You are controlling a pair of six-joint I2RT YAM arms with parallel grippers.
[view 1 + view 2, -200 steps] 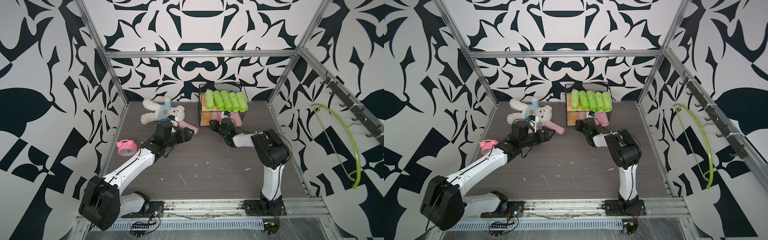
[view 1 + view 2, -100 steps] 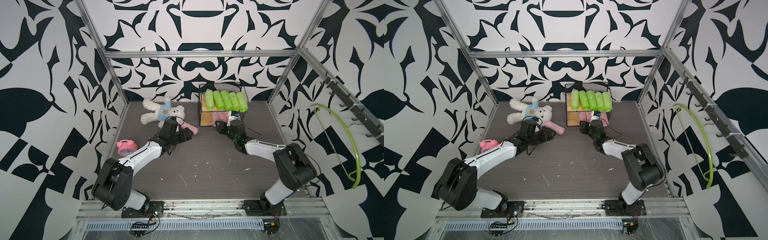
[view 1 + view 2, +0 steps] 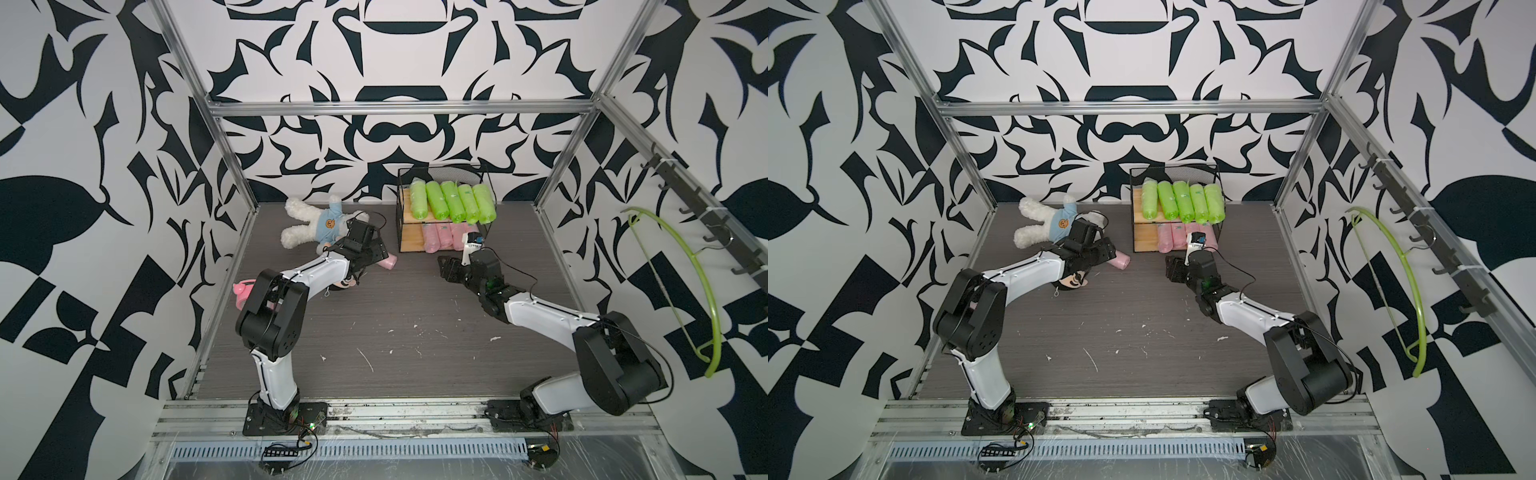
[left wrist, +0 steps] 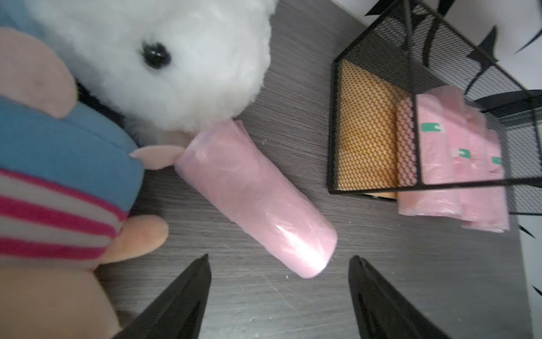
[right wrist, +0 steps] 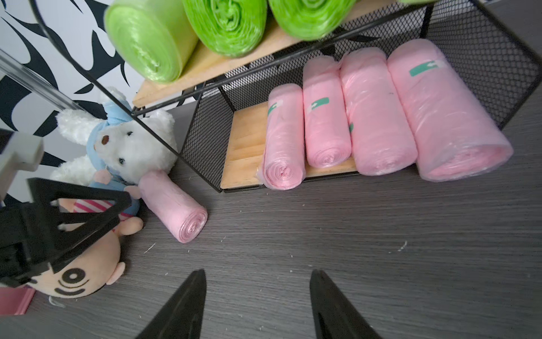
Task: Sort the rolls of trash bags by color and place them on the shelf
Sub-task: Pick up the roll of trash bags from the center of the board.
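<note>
Green rolls (image 3: 453,202) atop shelf (image 3: 410,240), pink rolls (image 3: 438,237) beneath

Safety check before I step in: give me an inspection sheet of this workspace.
Surface: dark grey wood-grain tabletop, scattered white flecks.
Job's things: five lime green plastic rolls on top board of black wire shelf; four pale pink rolls below; one loose pink roll on tabletop.
Clutter: white plush bear against loose roll, striped plush doll, pink alarm clock.
Grippers: left gripper open at loose roll's end; right gripper open, empty.
Cables: black cable loops off right wrist.
Surroundings: black-and-white patterned walls; green hanger on hook rail.
</note>
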